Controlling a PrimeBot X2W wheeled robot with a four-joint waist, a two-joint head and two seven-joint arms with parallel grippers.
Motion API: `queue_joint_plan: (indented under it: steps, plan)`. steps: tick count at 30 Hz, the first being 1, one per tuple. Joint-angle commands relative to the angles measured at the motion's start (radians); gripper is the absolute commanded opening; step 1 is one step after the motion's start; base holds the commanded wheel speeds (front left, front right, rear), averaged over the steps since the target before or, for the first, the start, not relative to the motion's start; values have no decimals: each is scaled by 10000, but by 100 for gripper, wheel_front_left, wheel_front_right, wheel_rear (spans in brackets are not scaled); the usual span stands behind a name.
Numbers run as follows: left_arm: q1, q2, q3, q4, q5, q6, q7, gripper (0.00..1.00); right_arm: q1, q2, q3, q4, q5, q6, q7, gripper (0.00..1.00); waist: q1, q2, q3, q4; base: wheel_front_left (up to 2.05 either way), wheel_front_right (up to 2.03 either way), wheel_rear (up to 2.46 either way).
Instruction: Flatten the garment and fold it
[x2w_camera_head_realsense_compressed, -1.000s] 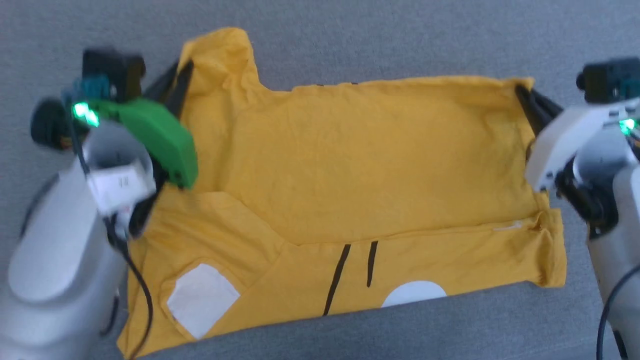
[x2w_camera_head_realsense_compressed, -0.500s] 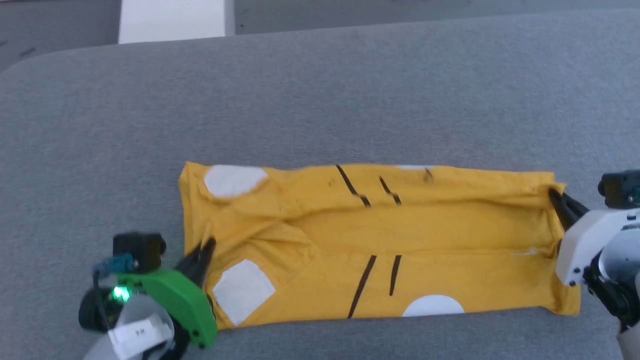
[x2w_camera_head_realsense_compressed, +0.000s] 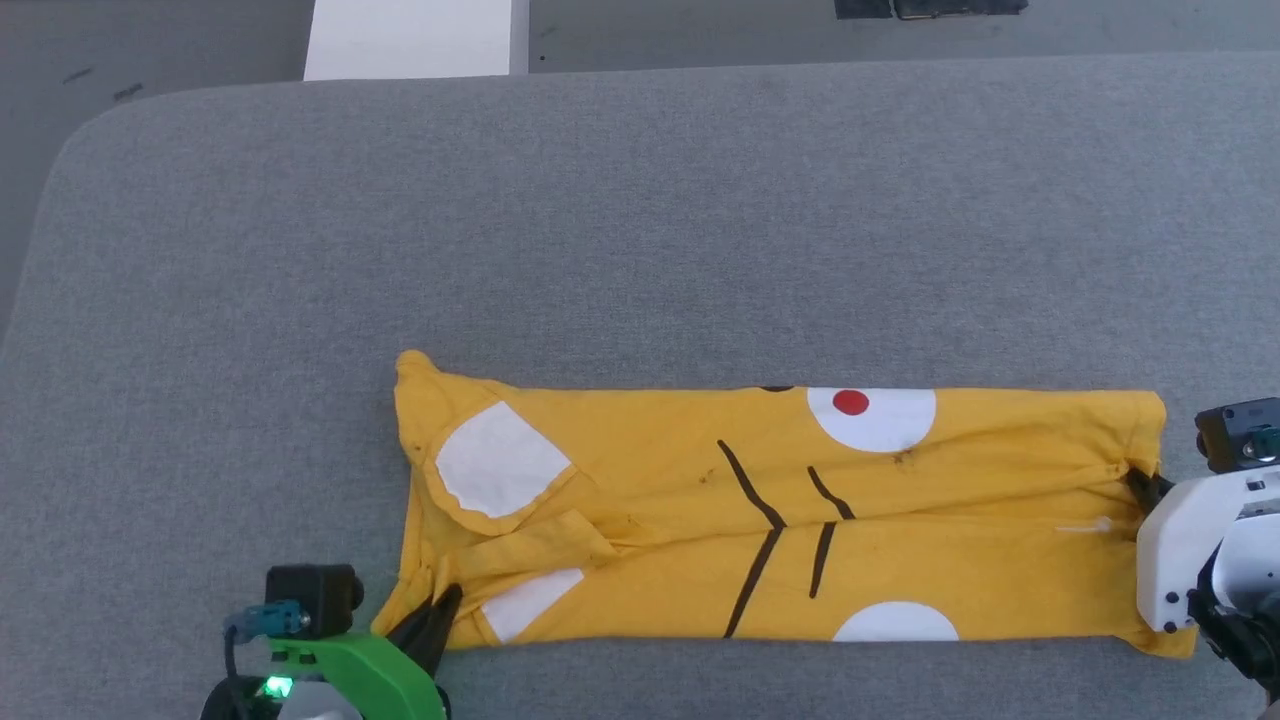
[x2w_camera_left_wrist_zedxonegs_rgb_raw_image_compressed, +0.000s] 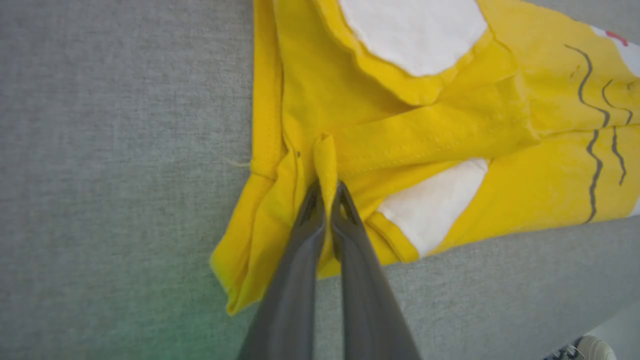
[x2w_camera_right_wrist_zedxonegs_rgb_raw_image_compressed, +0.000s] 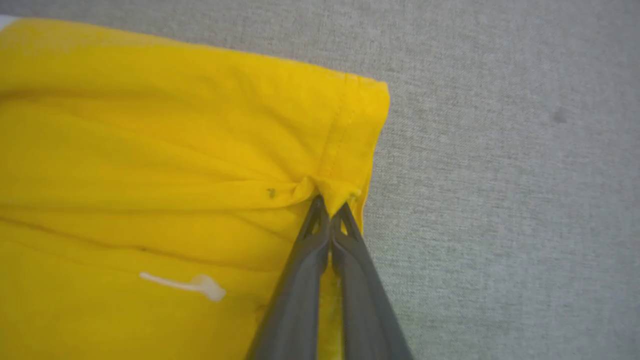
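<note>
Sleeve end: left gripper clamped on a fabric ridge of the garment, which lies folded lengthwise on the grey pad. Hem end: right gripper clamped on cloth. Probably light and limp; best held at corners.

No legible text or labels

Garment: wide w/ plain back up → narrow folded strip, print up; red dot now showing far side. L gripper: far-left → near-left corner.
</note>
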Motion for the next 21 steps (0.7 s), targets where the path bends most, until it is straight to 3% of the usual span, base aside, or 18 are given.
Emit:
queue_joint_plan:
  steps: [1, 4, 5, 6, 7, 8, 15, 21]
  plan:
    - [-180, -86, -86, 250, 63, -97, -87, 0, 185, 43, 72, 132, 19, -17, 250, 0, 1, 0, 15, 8, 0, 0, 0]
    - [-454, -241, -182, 707, 149, -230, -275, 0, 219, 89, 61, 172, 78, -17, 621, 0, 1, 0, -50, -35, 0, 0, 0]
    - [-513, -305, -179, 814, 148, -239, -348, 0, 238, 116, 27, 174, 105, -17, 717, 6, 1, 0, -91, -53, 0, 0, 0]
    - [-564, -367, -188, 928, 160, -253, -431, 77, 271, 133, 27, 137, 125, -17, 815, 48, 1, 0, -156, -76, 0, 0, 0]
    - [-589, -413, -211, 1001, 162, -269, -470, 96, 302, 148, 2, 87, 152, -17, 858, 73, 1, 0, -220, -92, 0, 0, 0]
    - [-607, -472, -236, 1055, 161, -294, -536, 100, 349, 171, -55, 2, 184, -17, 874, 100, 1, 0, -312, -108, 0, 0, 0]
    - [-720, -858, -5, 931, 549, -222, -2053, 100, 1360, 665, -1201, -1358, 603, -17, 856, 100, 1, 0, -988, 28, 0, 0, 0]
    - [-1236, -1212, 280, 1319, 1275, 10, -3821, 100, 2094, 1481, -2194, -2726, 741, -17, 253, 100, 1, 0, -1261, 203, 0, 0, 0]
